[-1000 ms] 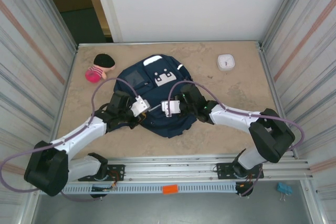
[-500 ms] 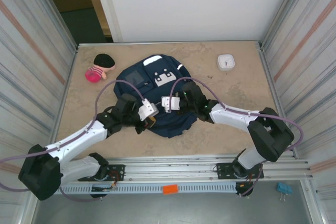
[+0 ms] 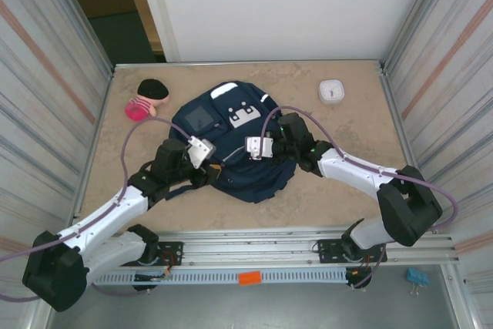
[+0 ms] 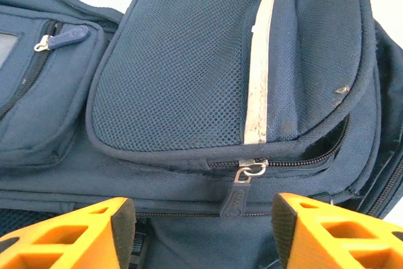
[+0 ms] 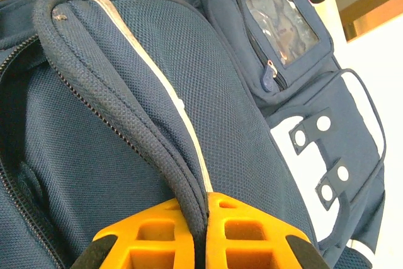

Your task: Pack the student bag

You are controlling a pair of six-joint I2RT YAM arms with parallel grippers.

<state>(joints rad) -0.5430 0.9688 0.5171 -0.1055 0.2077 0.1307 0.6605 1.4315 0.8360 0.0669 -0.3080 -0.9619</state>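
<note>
**A:** Looking at the student bag [image 3: 231, 161]: flat on the worktop [image 3: 347, 190], front up, white patch [image 3: 241, 115] toward the far wall.

**B:** Noted. Clamped on its corded rim [image 5: 126, 130], over the bag's right half: right pincer [image 5: 201, 218], jaws pressed tight on the fabric edge.

**A:** Hanging over the bag's left half: left pincer [image 4: 201, 218], spread wide, gripping nothing. Just past its tips, a zip pull [image 4: 242, 184] below the mesh pocket [image 4: 182, 74] with the pale stripe [image 4: 259, 80].

**B:** Off the bag's far-left corner, apart from it: pink doll [image 3: 146, 98] in a black cap. Well off its far-right corner: small white container [image 3: 332, 91].
</note>
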